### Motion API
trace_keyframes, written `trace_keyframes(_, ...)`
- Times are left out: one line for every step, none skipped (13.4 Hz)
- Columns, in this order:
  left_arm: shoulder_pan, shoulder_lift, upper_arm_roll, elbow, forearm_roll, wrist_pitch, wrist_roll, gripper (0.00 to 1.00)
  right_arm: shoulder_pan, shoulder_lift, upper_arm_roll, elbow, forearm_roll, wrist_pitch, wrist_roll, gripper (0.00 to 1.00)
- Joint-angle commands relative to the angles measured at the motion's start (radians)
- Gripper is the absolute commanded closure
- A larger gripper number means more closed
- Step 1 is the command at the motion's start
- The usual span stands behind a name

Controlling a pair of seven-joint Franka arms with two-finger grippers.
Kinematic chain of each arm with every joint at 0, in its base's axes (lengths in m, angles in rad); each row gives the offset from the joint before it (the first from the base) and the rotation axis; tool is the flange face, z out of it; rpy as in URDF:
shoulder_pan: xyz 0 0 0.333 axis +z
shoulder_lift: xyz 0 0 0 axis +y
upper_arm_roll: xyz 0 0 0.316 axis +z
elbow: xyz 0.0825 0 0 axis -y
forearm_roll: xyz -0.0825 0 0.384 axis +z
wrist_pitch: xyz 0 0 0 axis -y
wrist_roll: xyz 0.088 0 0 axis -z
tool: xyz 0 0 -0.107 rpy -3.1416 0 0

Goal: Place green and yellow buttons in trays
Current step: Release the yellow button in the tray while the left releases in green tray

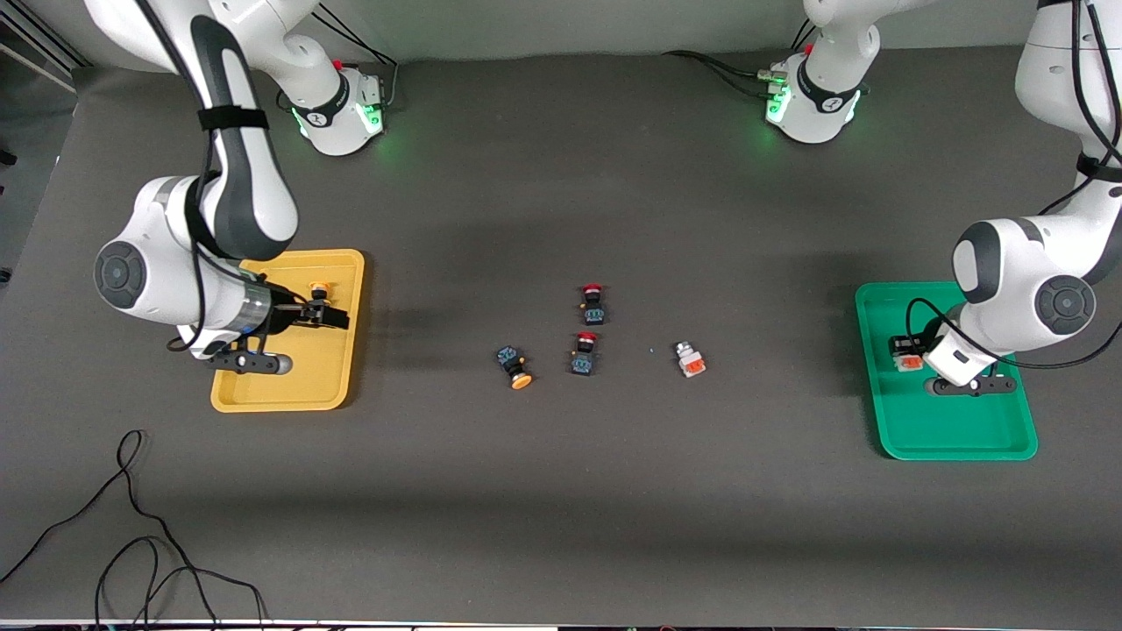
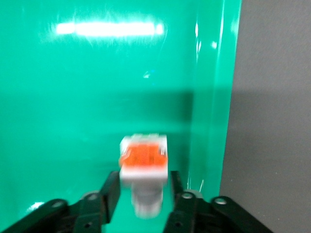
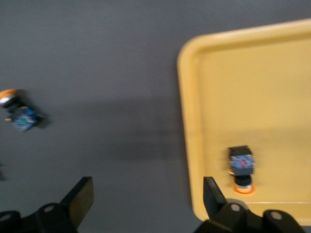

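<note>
**Near table area.** One yellow-capped switch [image 1: 515, 368] lies on the mat nearest the front camera. A white-bodied switch [image 1: 691, 359] lies slightly farther, toward the left arm's end. Neither is in a tray yet. Two red-capped switches [image 1: 584, 352] [image 1: 593, 304] lie between and farther; they are not task items.

**Green tray** [image 1: 955, 449]. The left gripper [image 2: 144, 184] is low over this tray with a second white-bodied switch [image 2: 144, 162] inside its span, at the tray floor near the rim. The gripper is opening to release the switch.

**Yellow tray** [image 1: 280, 401]. The right gripper [image 3: 148, 187] stands wide and holds nothing. A second yellow-capped switch [image 3: 241, 167] lies on the tray floor below it, close to the tray's rim.

**Hazards.**
- If the left gripper lifts before the switch is fully free, the part may cling, be dragged, and tip over the nearby rim.
- During the next pick, the red-capped switches sit close to the yellow-capped one; a poorly aimed approach may nudge or take the wrong part.
</note>
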Motion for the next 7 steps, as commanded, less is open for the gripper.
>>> trace_keyframes(0.017, -0.006, -0.008, 0.097, 0.012, -0.124, 0.048, 0.00, 0.080, 0.077, -0.003, 0.106, 0.010, -0.009, 0.012, 0.00)
trace_keyframes(0.020, -0.020, -0.010, 0.160, 0.011, -0.228, 0.059, 0.00, 0.110, 0.109, -0.003, 0.153, 0.007, -0.009, 0.011, 0.00)
trace_keyframes(0.018, -0.023, -0.014, 0.250, 0.003, -0.361, 0.060, 0.00, 0.139, 0.134, -0.003, 0.193, 0.007, -0.010, 0.000, 0.00)
trace_keyframes(0.011, -0.021, -0.017, 0.340, -0.006, -0.484, 0.057, 0.00, 0.156, 0.152, -0.002, 0.218, 0.013, -0.009, -0.043, 0.00)
trace_keyframes(-0.002, -0.023, -0.024, 0.401, -0.027, -0.557, 0.041, 0.00, 0.173, 0.166, 0.003, 0.233, 0.018, 0.002, -0.092, 0.00)
trace_keyframes(-0.021, -0.026, -0.045, 0.427, -0.046, -0.579, 0.013, 0.00, 0.177, 0.172, 0.020, 0.236, 0.018, 0.034, -0.130, 0.00)
trace_keyframes(-0.049, -0.033, -0.051, 0.427, -0.051, -0.577, -0.063, 0.00, 0.177, 0.176, 0.044, 0.237, 0.018, 0.071, -0.147, 0.00)
